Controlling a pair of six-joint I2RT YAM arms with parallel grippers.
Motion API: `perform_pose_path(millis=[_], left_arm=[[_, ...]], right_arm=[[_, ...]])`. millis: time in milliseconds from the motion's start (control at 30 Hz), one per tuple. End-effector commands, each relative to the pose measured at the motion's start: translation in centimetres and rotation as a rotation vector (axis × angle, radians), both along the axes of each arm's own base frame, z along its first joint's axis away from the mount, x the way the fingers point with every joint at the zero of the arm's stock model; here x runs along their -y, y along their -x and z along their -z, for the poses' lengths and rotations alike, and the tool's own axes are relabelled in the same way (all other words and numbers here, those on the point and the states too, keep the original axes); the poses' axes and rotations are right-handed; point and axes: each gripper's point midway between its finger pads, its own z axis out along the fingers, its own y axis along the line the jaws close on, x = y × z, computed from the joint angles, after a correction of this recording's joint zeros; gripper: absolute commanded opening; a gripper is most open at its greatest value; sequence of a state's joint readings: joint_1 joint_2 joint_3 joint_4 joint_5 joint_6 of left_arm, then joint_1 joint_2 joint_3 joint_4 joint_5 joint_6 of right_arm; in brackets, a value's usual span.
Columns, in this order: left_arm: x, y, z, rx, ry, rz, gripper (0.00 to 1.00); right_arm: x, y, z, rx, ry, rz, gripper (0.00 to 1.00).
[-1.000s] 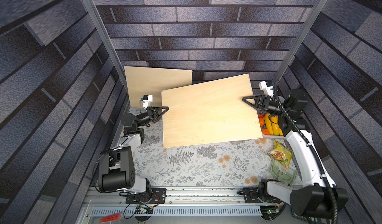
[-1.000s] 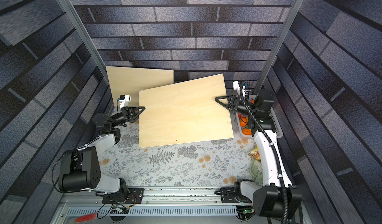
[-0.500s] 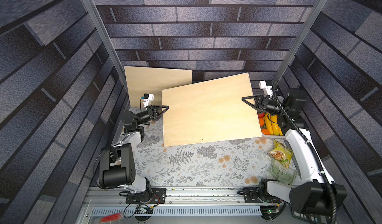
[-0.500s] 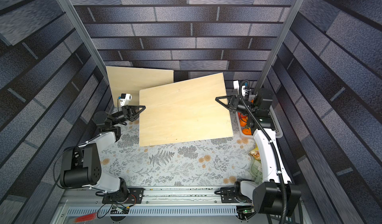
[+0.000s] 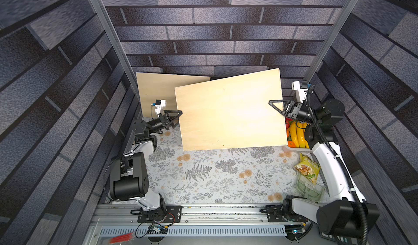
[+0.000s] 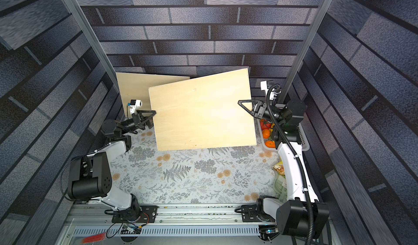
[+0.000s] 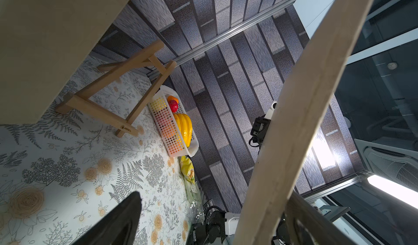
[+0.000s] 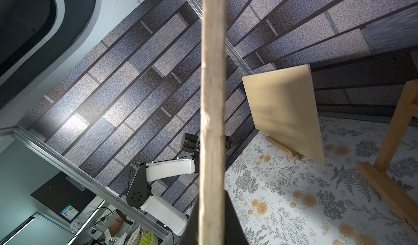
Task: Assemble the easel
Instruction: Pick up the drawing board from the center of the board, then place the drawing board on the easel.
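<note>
Pale tan board (image 5: 230,110), white tablecloth (image 5: 203,176) printed with grey ferns and orange blooms, yellow bananas (image 5: 296,133)

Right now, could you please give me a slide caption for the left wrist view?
Open left claw straddles the edge of the wooden board; beyond, a wooden easel and a white fruit basket.

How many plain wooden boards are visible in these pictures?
2. The raised board hangs tilted above the far half of the table. The back board stands leaning at the back left, partly behind it. No other is hidden beneath the raised one.
</note>
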State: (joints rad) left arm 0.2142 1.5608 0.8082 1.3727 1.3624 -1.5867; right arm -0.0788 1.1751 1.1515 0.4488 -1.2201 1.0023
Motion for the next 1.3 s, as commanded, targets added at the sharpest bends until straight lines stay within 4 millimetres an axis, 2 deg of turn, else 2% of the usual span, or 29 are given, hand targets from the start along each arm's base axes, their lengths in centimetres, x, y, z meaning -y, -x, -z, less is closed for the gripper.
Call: perform_pose_path(millis=[0,133,233,333,400,733,867,1067,1100,1133,1267], left_arm=[[-1.2,0.0,-1.9,0.072,-0.006,-0.048,1.00],[-4.3,-0.6,-2.0,0.074,0.025,-0.180,1.00],[-6.3,-0.6,-1.6,0.071,0.045,-0.271,1.00],[-7.6,-0.7,-1.1,0.054,0.067,-0.330,1.00],[-7.6,-0.6,-1.0,0.056,0.067,-0.336,1.00],[-7.1,-0.4,0.9,-0.001,0.063,-0.328,1.00],[-6.4,-0.1,1.3,-0.012,0.061,-0.310,1.00],[-5.0,0.5,2.3,-0.043,0.054,-0.268,1.00],[-4.8,0.6,2.4,-0.045,0.052,-0.262,1.00],[-4.6,0.7,2.6,-0.050,0.051,-0.257,1.00],[-4.4,0.9,2.8,-0.054,0.049,-0.253,1.00]], right_arm=[[0.3,2.6,-3.8,0.157,-0.029,0.045,0.00],[1.5,1.9,-4.0,0.131,-0.070,0.116,0.00],[2.3,0.7,-3.7,0.063,-0.150,0.160,0.00],[3.5,-0.9,-1.8,-0.021,-0.227,0.219,0.00],[4.1,-1.0,-1.8,-0.022,-0.282,0.235,0.00],[7.0,-1.6,-4.8,0.025,-0.410,0.312,0.00],[9.0,-2.7,-5.5,0.054,-0.429,0.399,0.00],[11.0,-4.1,-7.7,0.117,-0.514,0.438,0.00],[11.4,-4.5,-7.5,0.111,-0.521,0.448,0.00],[11.5,-4.2,-8.8,0.147,-0.515,0.448,0.00],[13.2,-4.8,-9.6,0.172,-0.534,0.494,0.00]])
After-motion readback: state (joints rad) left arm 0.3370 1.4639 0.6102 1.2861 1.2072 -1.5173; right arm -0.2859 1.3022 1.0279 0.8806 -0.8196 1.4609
